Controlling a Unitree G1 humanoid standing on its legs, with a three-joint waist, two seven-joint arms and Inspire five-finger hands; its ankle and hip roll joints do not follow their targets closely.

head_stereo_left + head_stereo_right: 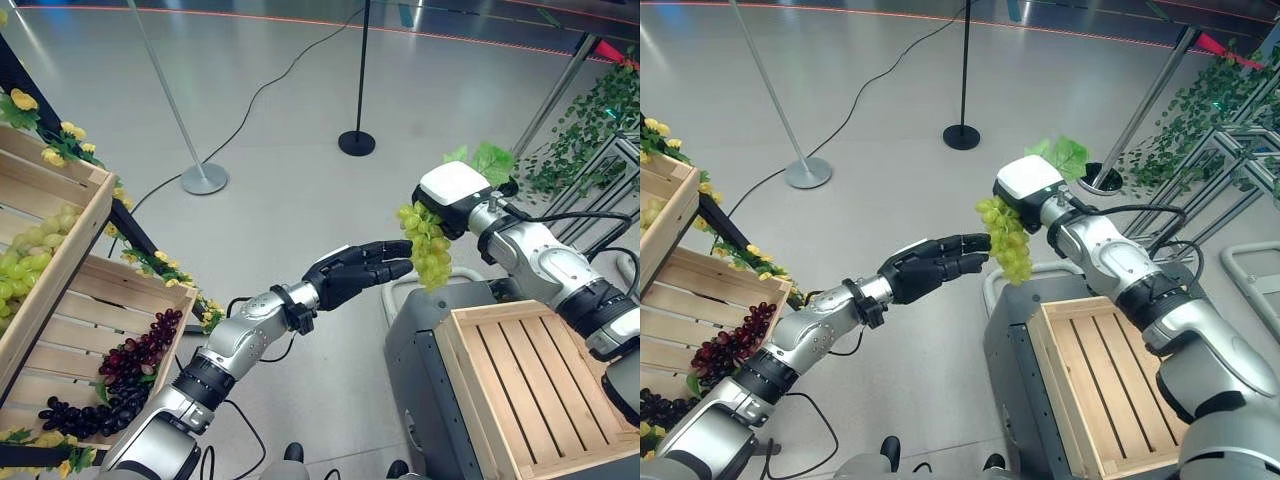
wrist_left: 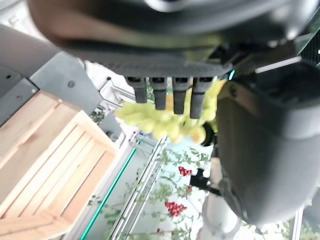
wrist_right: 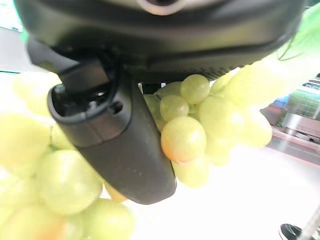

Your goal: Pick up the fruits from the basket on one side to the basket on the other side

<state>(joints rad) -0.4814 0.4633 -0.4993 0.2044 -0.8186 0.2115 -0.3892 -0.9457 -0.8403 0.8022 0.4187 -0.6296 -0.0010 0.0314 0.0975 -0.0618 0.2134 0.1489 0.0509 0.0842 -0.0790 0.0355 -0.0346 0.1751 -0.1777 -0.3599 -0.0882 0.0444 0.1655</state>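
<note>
The slatted pale-wood crate on the grey cart is sitting at about four o'clock in the left eye view, and it looks empty. Opposite it, at nine o'clock, the tiered wooden display crates are holding more green bunches above and dark purple grapes below.

The right hand, reaching in from three o'clock, is gripping the bunch of green grapes by its upper end; its own wrist view shows the dark thumb curled against the berries. The bunch is hanging with its long axis straight down, just beyond the empty crate's far left corner, at about eleven o'clock from the crate.

The left hand is stretching across from eight o'clock, its fingers straight and relaxed, tips just touching or nearly touching the bunch's side. The right hand is the nearer one to the empty crate, so the drop probably falls to it.
</note>
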